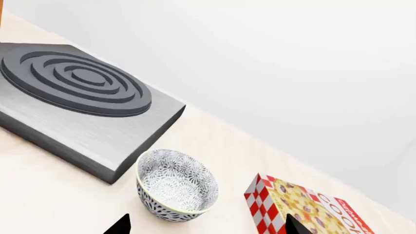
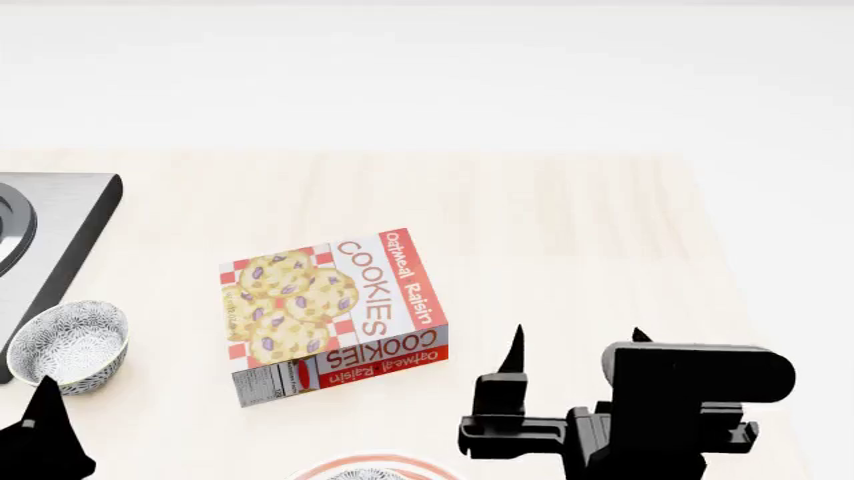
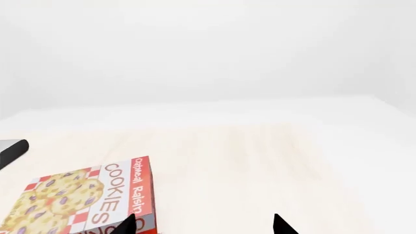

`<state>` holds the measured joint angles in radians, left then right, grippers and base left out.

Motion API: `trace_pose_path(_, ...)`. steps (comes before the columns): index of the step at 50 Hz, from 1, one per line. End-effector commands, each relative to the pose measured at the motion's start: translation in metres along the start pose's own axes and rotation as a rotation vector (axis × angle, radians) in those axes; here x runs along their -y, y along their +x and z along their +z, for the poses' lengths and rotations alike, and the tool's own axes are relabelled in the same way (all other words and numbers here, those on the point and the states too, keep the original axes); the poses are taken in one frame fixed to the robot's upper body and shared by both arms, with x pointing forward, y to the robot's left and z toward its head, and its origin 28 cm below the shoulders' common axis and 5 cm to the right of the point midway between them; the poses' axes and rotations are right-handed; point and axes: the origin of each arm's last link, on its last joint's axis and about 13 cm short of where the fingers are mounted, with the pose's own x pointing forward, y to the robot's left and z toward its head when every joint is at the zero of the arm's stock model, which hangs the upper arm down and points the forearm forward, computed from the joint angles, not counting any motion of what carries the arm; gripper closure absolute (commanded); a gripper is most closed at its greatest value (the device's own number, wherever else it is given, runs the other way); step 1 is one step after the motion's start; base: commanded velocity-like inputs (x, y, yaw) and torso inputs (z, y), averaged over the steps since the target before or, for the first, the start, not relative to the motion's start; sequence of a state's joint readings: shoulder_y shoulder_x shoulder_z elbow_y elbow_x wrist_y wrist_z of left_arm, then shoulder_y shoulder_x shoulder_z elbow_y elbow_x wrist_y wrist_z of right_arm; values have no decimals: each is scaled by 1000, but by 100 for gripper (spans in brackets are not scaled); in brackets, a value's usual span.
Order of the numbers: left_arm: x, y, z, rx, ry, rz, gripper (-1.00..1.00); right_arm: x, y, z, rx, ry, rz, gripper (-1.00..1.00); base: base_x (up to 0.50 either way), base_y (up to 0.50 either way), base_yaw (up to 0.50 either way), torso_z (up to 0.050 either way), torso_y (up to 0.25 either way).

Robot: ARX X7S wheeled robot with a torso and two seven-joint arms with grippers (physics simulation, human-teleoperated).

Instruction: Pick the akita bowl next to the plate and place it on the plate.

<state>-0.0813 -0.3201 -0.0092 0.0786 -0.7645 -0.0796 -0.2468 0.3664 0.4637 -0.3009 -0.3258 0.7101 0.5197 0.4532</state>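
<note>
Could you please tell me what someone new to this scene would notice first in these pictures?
The cookie box stands out, lying flat mid-table, red-checked with oatmeal raisin cookies printed on it. To its left a speckled akita bowl sits upright beside the grey stove burner. Only a sliver of the red-striped plate shows at the head view's bottom edge.

Head camera high, looking down over the table (image 2: 561, 220), both wrist cameras low, near, sharing the cookie box (image 2: 334, 312).
</note>
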Motion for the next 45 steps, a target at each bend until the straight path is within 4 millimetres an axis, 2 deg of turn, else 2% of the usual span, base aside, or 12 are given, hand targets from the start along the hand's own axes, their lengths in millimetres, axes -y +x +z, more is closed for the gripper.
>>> trace_pose_path(1, 2, 0, 1, 1, 0, 0, -100, 5, -1, -10, 61, -30, -67, -100, 0, 0, 0, 0, 0)
trace_pose_path(16, 0, 2, -1, 4, -3, 1, -100, 8, -3, -10, 131, -71, -127, -100, 0, 0, 0, 0, 0)
trace_pose_path(21, 0, 1, 1, 6, -2, 2, -100, 18, -2, -8, 123, -62, -149, -100, 0, 0, 0, 0, 0)
trace_pose_path(45, -3, -1, 1, 12, -1, 0, -100, 33, -28, 8, 168, -32, -231, -100, 0, 0, 0, 0, 0)
